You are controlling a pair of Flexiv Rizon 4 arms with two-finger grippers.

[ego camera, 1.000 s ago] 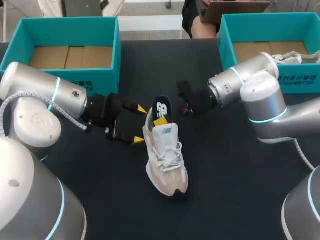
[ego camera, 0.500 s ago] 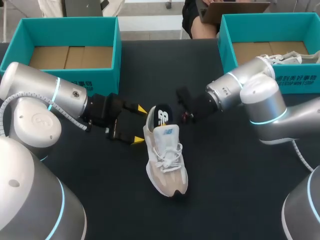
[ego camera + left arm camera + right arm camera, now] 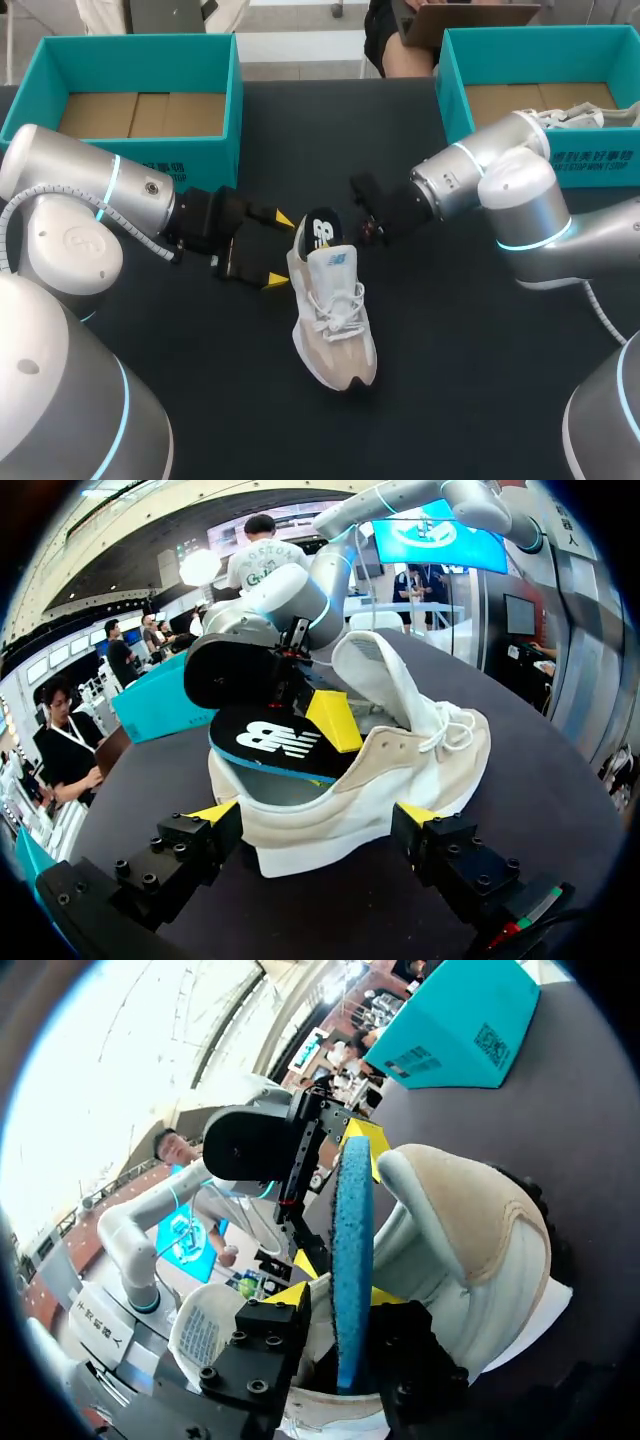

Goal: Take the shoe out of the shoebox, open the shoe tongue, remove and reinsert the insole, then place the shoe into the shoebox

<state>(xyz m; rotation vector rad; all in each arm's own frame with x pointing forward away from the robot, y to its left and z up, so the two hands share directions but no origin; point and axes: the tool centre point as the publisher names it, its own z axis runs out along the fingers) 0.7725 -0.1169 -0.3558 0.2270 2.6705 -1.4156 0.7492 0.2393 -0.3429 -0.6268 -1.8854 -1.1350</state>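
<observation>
My right claw (image 3: 328, 1298) is clamped on the insole (image 3: 270, 742) straight ahead of it — half out of the shoe (image 3: 400, 765), angled into its heel opening — while my left claw (image 3: 315, 815) waits open by the shoe's heel.

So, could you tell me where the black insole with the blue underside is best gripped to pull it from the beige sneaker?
Pinch the black, blue-backed insole at its raised heel end, across its flat faces, coming from behind the beige sneaker's heel: only that end stands clear of the collar. The right gripper is shut on it there.
</observation>
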